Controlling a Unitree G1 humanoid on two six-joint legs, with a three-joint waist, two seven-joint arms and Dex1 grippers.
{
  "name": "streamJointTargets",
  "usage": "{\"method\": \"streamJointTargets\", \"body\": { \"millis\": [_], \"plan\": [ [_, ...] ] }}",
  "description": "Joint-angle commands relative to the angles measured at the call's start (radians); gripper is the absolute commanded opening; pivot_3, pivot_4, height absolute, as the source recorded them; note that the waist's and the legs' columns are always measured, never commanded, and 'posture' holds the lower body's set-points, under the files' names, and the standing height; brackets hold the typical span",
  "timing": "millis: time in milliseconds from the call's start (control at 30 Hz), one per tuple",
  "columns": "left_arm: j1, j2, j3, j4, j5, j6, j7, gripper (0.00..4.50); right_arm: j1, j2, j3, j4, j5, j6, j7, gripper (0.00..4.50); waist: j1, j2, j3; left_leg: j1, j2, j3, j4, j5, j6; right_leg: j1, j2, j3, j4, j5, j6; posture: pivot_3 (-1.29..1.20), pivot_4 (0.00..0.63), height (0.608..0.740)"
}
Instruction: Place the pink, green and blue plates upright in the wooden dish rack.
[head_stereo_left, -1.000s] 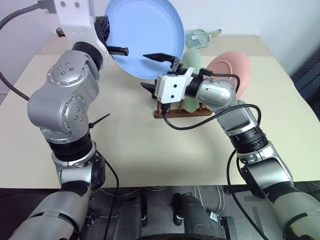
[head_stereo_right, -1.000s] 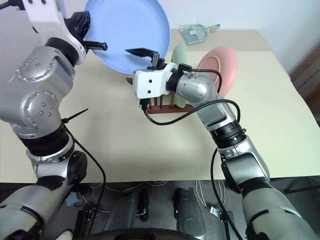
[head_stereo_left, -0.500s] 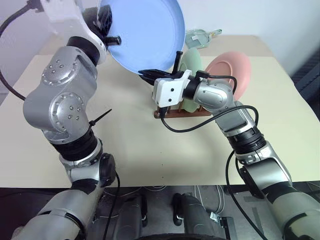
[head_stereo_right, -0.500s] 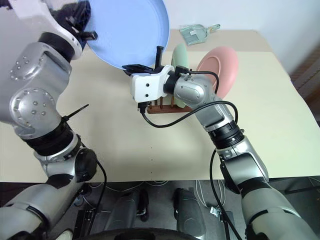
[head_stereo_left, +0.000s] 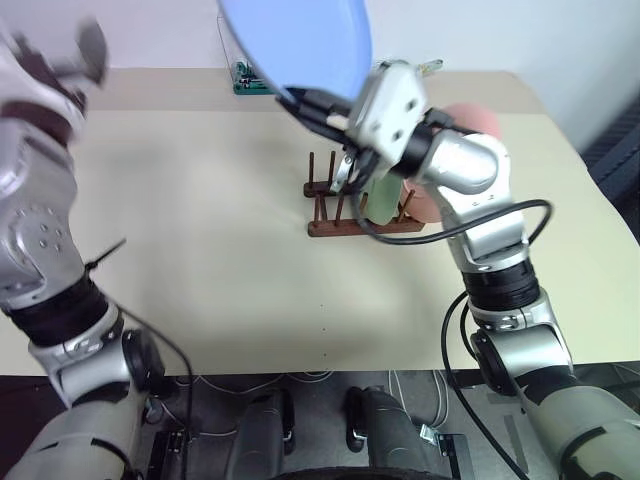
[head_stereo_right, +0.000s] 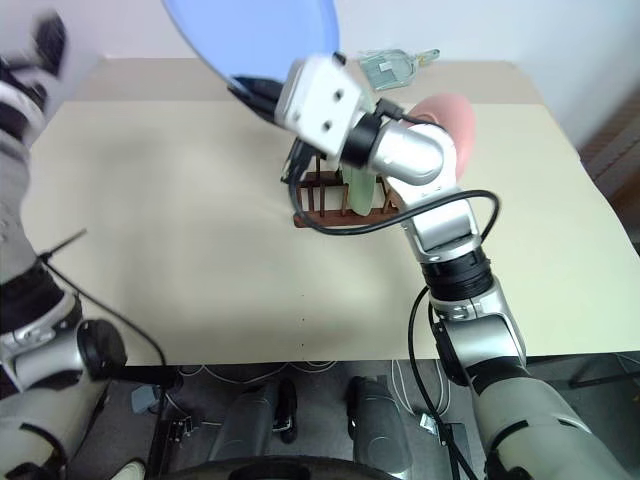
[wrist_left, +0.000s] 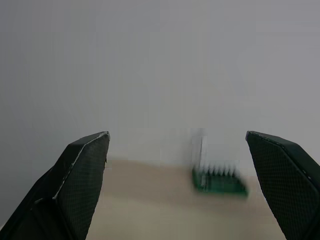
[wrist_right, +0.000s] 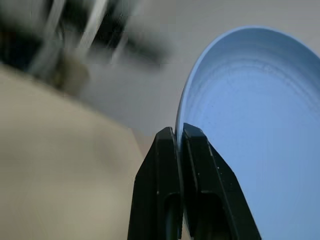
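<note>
The light blue plate (head_stereo_left: 300, 35) hangs high over the table, tilted, and my right gripper (wrist_right: 178, 131) is shut on its lower rim. Below it stands the dark wooden dish rack (head_stereo_left: 345, 228). The mint green plate (head_stereo_left: 385, 197) stands upright between its pegs. The pink plate (head_stereo_left: 472, 117) stands at the rack's right end, mostly hidden behind my right arm. My left gripper (wrist_left: 177, 145) is far off to the left, well away from the plates. It is wide open and nothing is between its fingers.
A green holder of screwdriver bits (head_stereo_left: 250, 80) sits at the table's far edge, left of the rack. A pale green dustpan-like item (head_stereo_right: 395, 68) lies at the far edge behind the rack. The beige table (head_stereo_left: 200, 250) ends against a white wall.
My left gripper opened, let go of the blue plate and swung away to the left. My right gripper closed on the plate's rim, rolled and lifted it higher.
</note>
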Motion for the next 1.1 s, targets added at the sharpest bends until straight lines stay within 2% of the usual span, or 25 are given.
{"method": "streamJointTargets", "body": {
  "millis": [33,167,233,367,533,833,1100],
  "plan": [
    [0.104,0.028,-0.043,-0.032,-0.036,-0.109,-0.160,4.48,0.007,0.015,-0.103,-0.130,0.267,0.213,-0.022,0.00,0.000,0.000,0.000,0.000,0.000,0.000,0.000,0.000,0.000,0.000,0.000,0.000,0.000,0.000,0.000,0.00,0.150,0.740],
    [0.324,0.055,-0.114,-0.108,-0.114,-0.185,-0.404,4.48,0.064,0.015,-0.185,-0.199,0.568,0.472,-0.107,0.00,-0.004,0.000,0.000,0.000,0.000,0.000,0.000,-0.003,0.005,0.000,-0.003,0.000,-0.001,0.001,-0.002,0.00,0.150,0.740],
    [0.403,0.071,-0.150,-0.140,-0.124,-0.239,-0.492,4.48,0.086,0.008,-0.206,-0.215,0.668,0.559,-0.149,0.00,-0.005,0.000,0.000,0.000,0.000,0.000,-0.001,-0.003,0.005,-0.001,-0.004,0.000,-0.001,0.001,-0.003,0.00,0.150,0.740],
    [0.471,0.081,-0.189,-0.150,-0.146,-0.276,-0.575,4.48,0.098,0.051,-0.250,-0.185,0.807,0.657,-0.316,0.00,-0.004,0.001,0.000,0.000,0.002,0.000,-0.001,-0.004,0.003,-0.002,-0.004,0.000,-0.002,0.002,-0.010,0.00,0.150,0.740],
    [0.532,0.101,-0.301,-0.124,-0.043,-0.415,-0.634,4.48,0.084,0.137,-0.270,-0.142,0.941,0.708,-0.513,0.00,-0.005,0.002,-0.001,0.000,0.002,0.001,-0.001,-0.004,0.003,-0.002,-0.003,0.000,-0.003,0.003,-0.012,0.00,0.150,0.740],
    [0.531,0.075,-0.331,-0.091,-0.027,-0.467,-0.612,4.48,0.081,0.184,-0.285,-0.057,1.011,0.734,-0.738,0.00,-0.003,0.002,-0.001,-0.004,0.002,0.002,-0.001,-0.001,0.008,-0.005,-0.003,0.000,-0.003,0.003,-0.011,0.00,0.150,0.740],
    [0.532,0.062,-0.338,-0.102,-0.039,-0.469,-0.597,4.48,0.064,0.189,-0.288,-0.036,0.987,0.705,-0.766,0.00,-0.003,0.003,0.000,-0.004,0.002,0.002,-0.001,-0.001,0.008,-0.005,0.000,0.000,-0.003,0.004,-0.008,0.00,0.150,0.740]
  ]
}}
